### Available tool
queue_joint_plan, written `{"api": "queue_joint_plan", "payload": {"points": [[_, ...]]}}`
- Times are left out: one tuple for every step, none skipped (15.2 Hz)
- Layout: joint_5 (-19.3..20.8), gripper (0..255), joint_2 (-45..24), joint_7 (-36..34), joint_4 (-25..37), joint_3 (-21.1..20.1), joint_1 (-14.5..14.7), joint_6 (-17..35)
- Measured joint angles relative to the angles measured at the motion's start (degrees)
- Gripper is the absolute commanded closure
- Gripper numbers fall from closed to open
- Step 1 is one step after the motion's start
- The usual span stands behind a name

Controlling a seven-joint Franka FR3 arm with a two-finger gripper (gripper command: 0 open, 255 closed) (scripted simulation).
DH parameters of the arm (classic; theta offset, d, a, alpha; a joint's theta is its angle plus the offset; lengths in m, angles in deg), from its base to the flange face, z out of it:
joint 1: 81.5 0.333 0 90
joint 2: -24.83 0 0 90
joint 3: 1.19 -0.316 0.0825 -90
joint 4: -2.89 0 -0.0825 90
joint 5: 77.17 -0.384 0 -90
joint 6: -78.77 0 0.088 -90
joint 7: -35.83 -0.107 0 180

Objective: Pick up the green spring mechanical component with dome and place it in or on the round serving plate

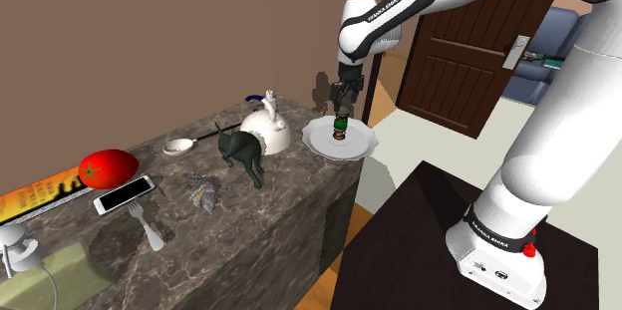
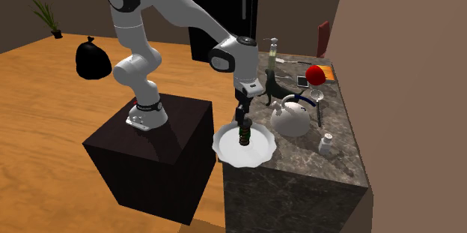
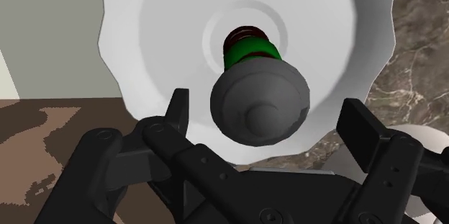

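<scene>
**Position of the part.** The spring (image 3: 253,57) is standing upright at the centre of the plate (image 3: 158,28). Its long axis is running vertically and its grey dome (image 3: 260,101) is pointing up at the gripper (image 3: 268,118). The plate is sitting on the end of the counter (image 1: 299,173), right of centre in the shoulder view and low centre in the second exterior view.

**Gripper.** The gripper is hanging directly above the spring and pointing straight down along the same axis. Its fingers (image 3: 178,111) are standing apart, one on each side of the dome with a gap on both sides. Nothing is being clamped.

**Coming move (judgement).** The placement is looking complete. What remains is a straight vertical lift. The fingers need to clear the dome without sideways drift, since a tall, narrow part is likely to tip if knocked.

**View differences.** The wrist view is showing the finger gaps and the spring centred in the plate's inner ring. The second exterior view is showing the coil's height and its base on the plate. The base is probably fully seated, though that view is too distant to confirm it.
</scene>
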Motion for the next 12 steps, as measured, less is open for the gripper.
{"api": "queue_joint_plan", "payload": {"points": [[0.00, 0, 0.00, 0.00, 0.00, 0.00, 0.00, 0.00], [0.02, 0, 0.58, -0.10, 0.43, -0.04, 0.05, -0.99], [0.06, 0, 1.22, -0.15, 1.34, -0.05, 0.07, -2.50], [0.09, 0, 2.39, -0.05, 2.04, 0.00, 0.01, -4.35], [0.12, 0, 2.98, -0.23, 2.73, -0.08, 0.10, -5.63], [0.13, 0, 3.42, -0.28, 2.98, -0.10, 0.12, -6.33], [0.14, 0, 3.60, -0.20, 3.18, -0.07, 0.08, -6.73], [0.14, 0, 3.71, -0.16, 3.25, -0.04, 0.06, -6.92], [0.14, 0, 3.76, -0.13, 3.28, -0.02, 0.04, -7.02], [0.14, 0, 3.80, -0.12, 3.30, -0.02, 0.03, -7.08], [0.14, 0, 3.81, -0.11, 3.31, -0.02, 0.03, -7.10], [0.15, 0, 3.82, -0.11, 3.30, -0.01, 0.03, -7.12]]}}
